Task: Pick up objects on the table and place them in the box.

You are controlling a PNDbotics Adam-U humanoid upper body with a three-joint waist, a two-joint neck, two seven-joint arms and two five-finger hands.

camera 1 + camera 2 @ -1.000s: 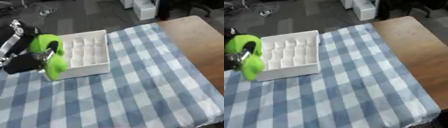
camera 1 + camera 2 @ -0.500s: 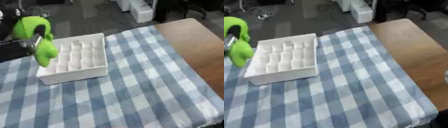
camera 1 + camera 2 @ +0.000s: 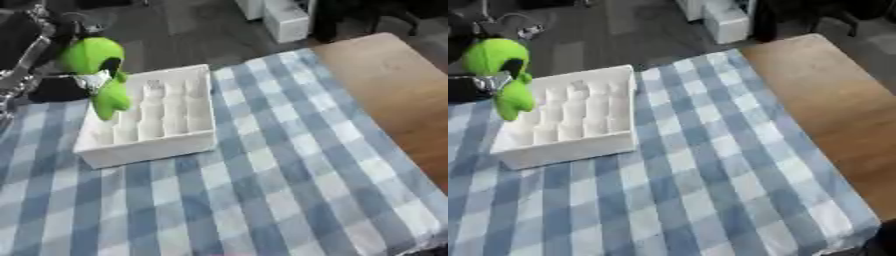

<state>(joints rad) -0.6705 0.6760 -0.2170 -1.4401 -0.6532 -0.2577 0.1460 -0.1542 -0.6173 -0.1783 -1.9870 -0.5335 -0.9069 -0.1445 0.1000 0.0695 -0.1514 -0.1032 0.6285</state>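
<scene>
A bright green soft toy (image 3: 92,54) hangs in the air over the left edge of the white box (image 3: 149,150), its lower part dangling above the left compartments. My left hand (image 3: 48,89) comes in from the upper left and is shut on the toy, one dark finger across its middle. The box is a shallow tray split into several small compartments, and those I can see hold nothing. It stands on the blue and white checked cloth (image 3: 289,190). My right hand shows in neither view.
Bare brown wood of the table (image 3: 394,85) lies to the right of the cloth. Beyond the table's far edge is grey floor with a white unit (image 3: 284,20) and some cables.
My left hand has moved the green toy from beside the box's left wall to above its left edge. The camera has also shifted.
</scene>
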